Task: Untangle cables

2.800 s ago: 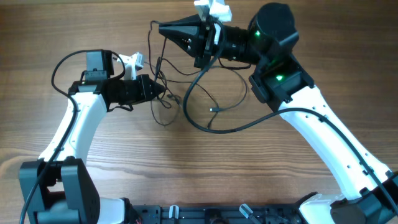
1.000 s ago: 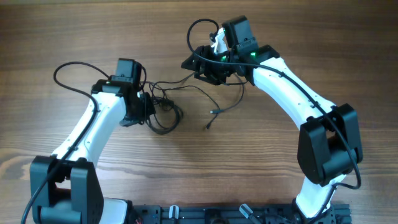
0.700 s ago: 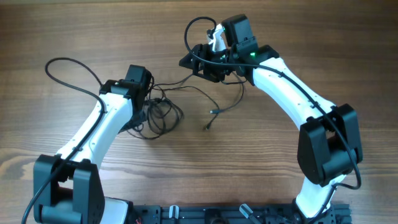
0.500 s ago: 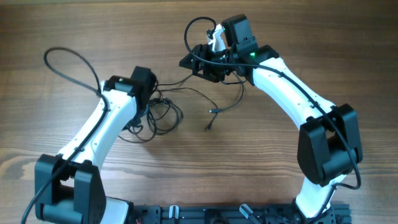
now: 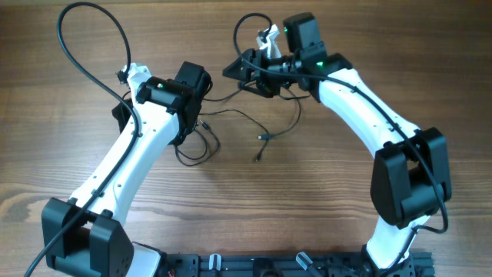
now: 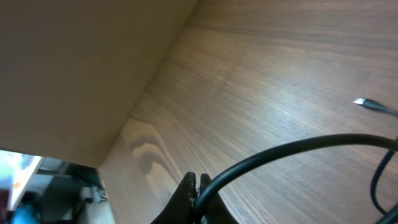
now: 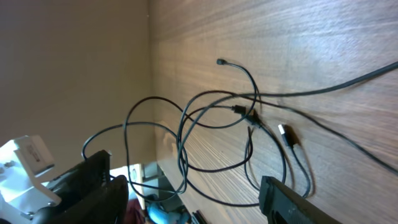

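The cables (image 5: 196, 146) are thin black cords, bunched in loops below my left wrist on the wooden table. One strand runs right to a plug end (image 5: 263, 138). My left gripper (image 5: 187, 127) is mostly hidden under its wrist in the overhead view. In the left wrist view that gripper (image 6: 196, 185) has its fingers pressed together, and a black cable (image 6: 292, 149) comes out from between them. My right gripper (image 5: 234, 75) stands open at the back. In the right wrist view the looped cables (image 7: 205, 118) and a plug (image 7: 287, 134) lie beyond the right gripper (image 7: 193, 193), none pinched.
The left arm's own thick black cable (image 5: 84, 31) arcs in a big loop at the back left. A smaller thick loop (image 5: 247, 23) rises behind the right wrist. A lone plug tip (image 6: 367, 104) lies on the wood. A plain wall (image 6: 81, 68) borders the table.
My left arm has swung to the left and risen with its gripper shut, drawing the cable bunch tighter. The right gripper has opened partway and come down a long way.
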`<state>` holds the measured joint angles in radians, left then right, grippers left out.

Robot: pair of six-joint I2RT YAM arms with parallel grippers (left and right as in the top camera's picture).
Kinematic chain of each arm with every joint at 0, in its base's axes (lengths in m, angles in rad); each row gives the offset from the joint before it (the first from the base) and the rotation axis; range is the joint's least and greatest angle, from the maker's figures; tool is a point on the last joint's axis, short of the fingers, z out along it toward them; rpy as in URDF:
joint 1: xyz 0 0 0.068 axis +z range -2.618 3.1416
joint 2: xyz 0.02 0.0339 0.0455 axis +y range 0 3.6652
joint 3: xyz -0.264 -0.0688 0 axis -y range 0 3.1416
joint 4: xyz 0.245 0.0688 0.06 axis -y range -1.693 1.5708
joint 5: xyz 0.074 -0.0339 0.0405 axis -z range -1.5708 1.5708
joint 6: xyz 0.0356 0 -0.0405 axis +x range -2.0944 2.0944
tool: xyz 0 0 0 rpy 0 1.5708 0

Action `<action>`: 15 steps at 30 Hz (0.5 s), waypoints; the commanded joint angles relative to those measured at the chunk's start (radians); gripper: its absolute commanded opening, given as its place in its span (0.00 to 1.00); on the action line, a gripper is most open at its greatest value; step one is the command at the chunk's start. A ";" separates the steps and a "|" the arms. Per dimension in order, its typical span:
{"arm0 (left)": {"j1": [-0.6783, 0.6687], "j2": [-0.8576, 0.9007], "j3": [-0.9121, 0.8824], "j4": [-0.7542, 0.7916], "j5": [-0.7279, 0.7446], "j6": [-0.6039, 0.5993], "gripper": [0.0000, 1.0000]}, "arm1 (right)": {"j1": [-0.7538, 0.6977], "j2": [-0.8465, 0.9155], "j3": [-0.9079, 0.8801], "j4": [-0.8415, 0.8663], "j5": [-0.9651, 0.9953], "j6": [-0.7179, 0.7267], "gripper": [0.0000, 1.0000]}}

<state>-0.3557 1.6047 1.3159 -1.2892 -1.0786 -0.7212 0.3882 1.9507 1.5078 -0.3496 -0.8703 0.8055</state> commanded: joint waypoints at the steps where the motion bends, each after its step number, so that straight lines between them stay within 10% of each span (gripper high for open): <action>1: -0.002 0.000 0.019 0.052 0.082 -0.027 0.04 | -0.041 0.008 0.004 0.025 -0.037 -0.023 0.71; 15: -0.002 -0.180 0.056 0.363 0.168 0.139 0.04 | -0.328 0.008 0.004 -0.119 -0.184 -0.178 0.77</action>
<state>-0.3557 1.5551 1.3178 -1.0149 -0.9352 -0.6178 0.1051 1.9507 1.5078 -0.4229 -1.0054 0.6598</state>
